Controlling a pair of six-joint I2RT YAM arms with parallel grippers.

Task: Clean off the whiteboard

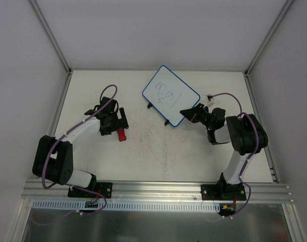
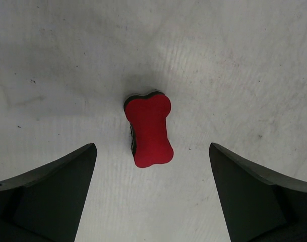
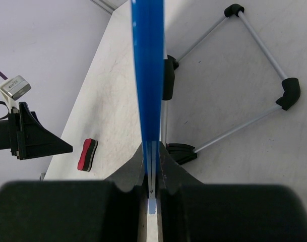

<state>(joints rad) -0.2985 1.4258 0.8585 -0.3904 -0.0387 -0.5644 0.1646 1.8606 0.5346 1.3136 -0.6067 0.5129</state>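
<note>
The right gripper (image 3: 151,157) has its jaws pinched on the blue rim of the whiteboard (image 3: 148,75) at its near corner. The board runs away edge-on between them, wire stand (image 3: 254,38) beside it. Well apart, the left gripper (image 2: 152,147) is spread wide above the red eraser (image 2: 149,128).

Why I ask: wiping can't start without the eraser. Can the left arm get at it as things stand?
Probably yes. The left gripper hangs open directly above the red eraser, which lies alone on the table; nothing seems to block the way down.
</note>
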